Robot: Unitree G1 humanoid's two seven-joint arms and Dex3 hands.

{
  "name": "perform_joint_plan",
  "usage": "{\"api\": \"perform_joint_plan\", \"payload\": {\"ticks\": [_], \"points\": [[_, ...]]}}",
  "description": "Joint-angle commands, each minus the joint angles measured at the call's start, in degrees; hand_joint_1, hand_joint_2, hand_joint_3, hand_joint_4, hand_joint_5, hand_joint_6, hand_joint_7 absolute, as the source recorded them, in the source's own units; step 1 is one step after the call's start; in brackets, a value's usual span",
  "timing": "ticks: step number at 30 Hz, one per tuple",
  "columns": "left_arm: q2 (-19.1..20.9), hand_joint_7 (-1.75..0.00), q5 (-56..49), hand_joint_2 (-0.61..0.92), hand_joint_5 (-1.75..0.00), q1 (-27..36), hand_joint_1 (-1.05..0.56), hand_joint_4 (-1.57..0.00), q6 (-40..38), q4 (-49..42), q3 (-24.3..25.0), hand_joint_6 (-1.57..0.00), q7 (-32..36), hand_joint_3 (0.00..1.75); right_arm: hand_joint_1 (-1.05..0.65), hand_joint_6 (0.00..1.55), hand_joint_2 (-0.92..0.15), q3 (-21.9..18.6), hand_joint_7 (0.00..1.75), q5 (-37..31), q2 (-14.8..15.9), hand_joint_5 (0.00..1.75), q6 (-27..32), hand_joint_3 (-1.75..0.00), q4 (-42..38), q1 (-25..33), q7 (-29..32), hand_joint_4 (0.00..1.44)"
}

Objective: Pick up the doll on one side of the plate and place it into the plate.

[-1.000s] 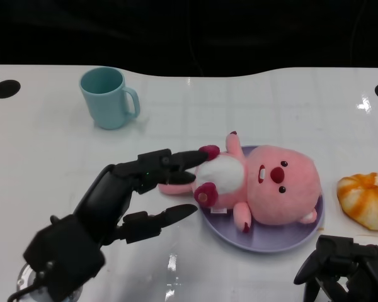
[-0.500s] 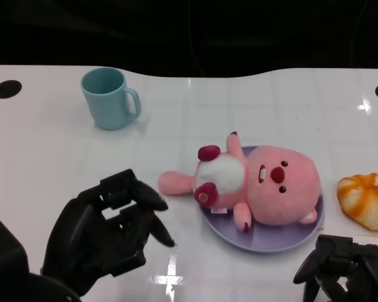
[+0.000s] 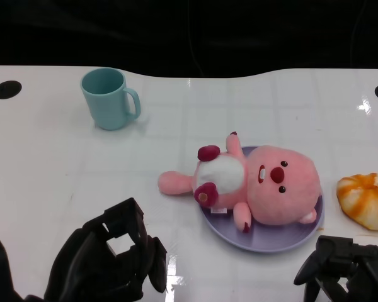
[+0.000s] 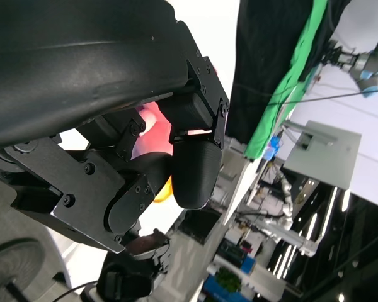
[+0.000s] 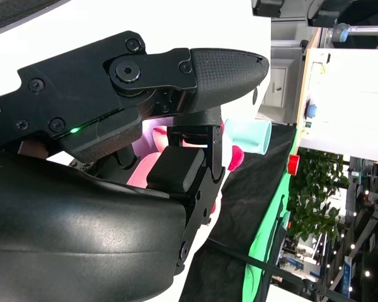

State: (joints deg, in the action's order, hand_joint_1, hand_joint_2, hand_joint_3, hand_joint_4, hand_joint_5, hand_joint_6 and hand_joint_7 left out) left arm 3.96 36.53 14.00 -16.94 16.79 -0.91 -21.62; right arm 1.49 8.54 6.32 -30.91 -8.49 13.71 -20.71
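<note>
A glossy white table (image 3: 44,157) with a dark backdrop behind carries a smooth teal mug (image 3: 108,98) at far left. The left hand (image 3: 110,267), fingers curled in on nothing, sits low. The fuzzy pink plush doll (image 3: 255,185) lies on its back across the round lavender plate (image 3: 271,239), head right, legs overhanging left. An orange-striped bun (image 3: 367,199) follows. Whether the right hand's (image 3: 346,267) fingers are apart cannot be told.

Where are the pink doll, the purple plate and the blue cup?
pink doll (image 3: 280,185), head view, on its big pink face.
purple plate (image 3: 271,242), head view, on the bare front rim.
blue cup (image 3: 107,104), head view, on its outer wall.
</note>
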Motion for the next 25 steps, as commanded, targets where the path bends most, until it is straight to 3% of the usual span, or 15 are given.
{"api": "perform_joint_plan", "payload": {"ticks": [1, 25], "points": [[1.0, -1.65, 0.3, 0.38, -1.75, -0.4, -0.08, -0.98, 0.3, -1.8, 0.9, -0.88, -2.9, 1.38, -0.96, 0.94, -0.92, -1.0, 1.12, 0.5, 0.8, 1.42, -0.7, -0.41, -0.3, 0.0, -0.2, 0.95], [1.9, -1.56, -1.5, 0.37, -1.69, -1.1, -0.11, -0.94, 0.8, -4.2, 1.6, -0.89, -8.1, 1.4, -0.95, 0.94, -0.92, -2.2, 1.11, 0.6, 0.9, 1.42, -1.8, -0.42, -0.9, 0.3, -1.3, 0.94]]}}
